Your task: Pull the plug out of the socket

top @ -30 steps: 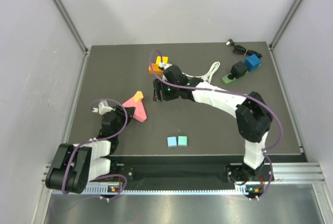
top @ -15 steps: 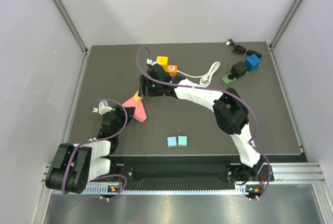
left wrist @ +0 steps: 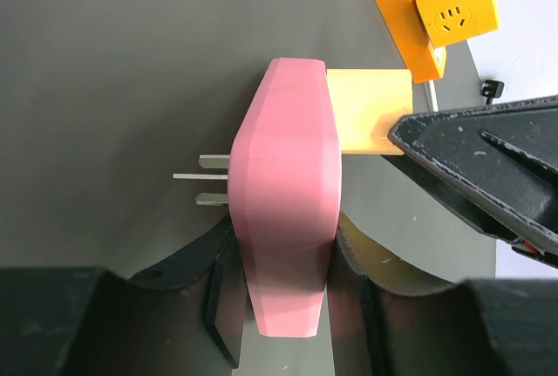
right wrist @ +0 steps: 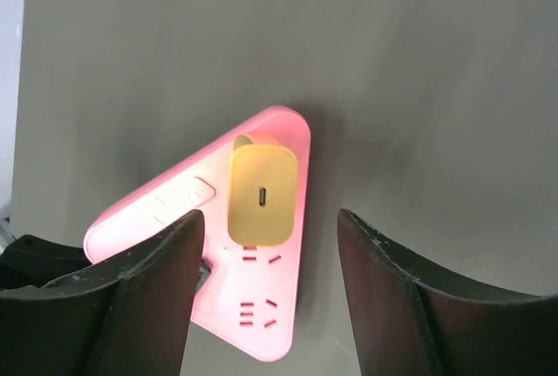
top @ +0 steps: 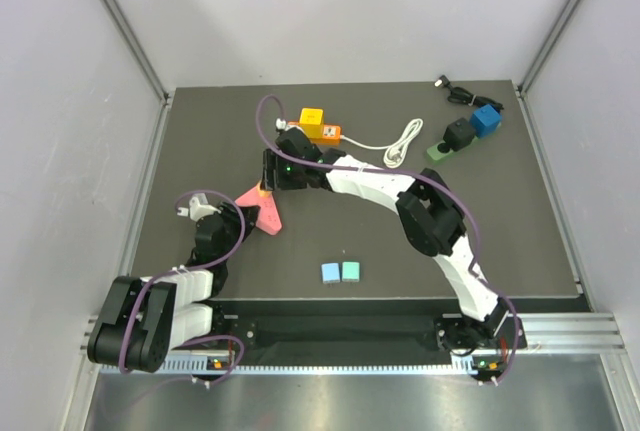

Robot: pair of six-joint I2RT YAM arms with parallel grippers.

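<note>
Where pale walls (top: pixel 350 11) rise, dark table (top: pixel 520 221), pink socket (top: pixel 262 215), metal rails (top: pixel 122 21).

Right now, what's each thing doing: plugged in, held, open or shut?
yellow plug, plugged into the pink socket.
pink socket, gripped on its edges.
left pincer, shut on the pink socket.
right pincer, open, either side of the yellow plug.
orange socket cube, nobody holding it.

yellow plug (top: pixel 263 190): from above, mostly hidden under the right gripper (top: pixel 268 179)
pink socket (right wrist: pixel 218 245): lower left side behind the left gripper
orange power strip (left wrist: pixel 392 1): cut by top edge
</note>
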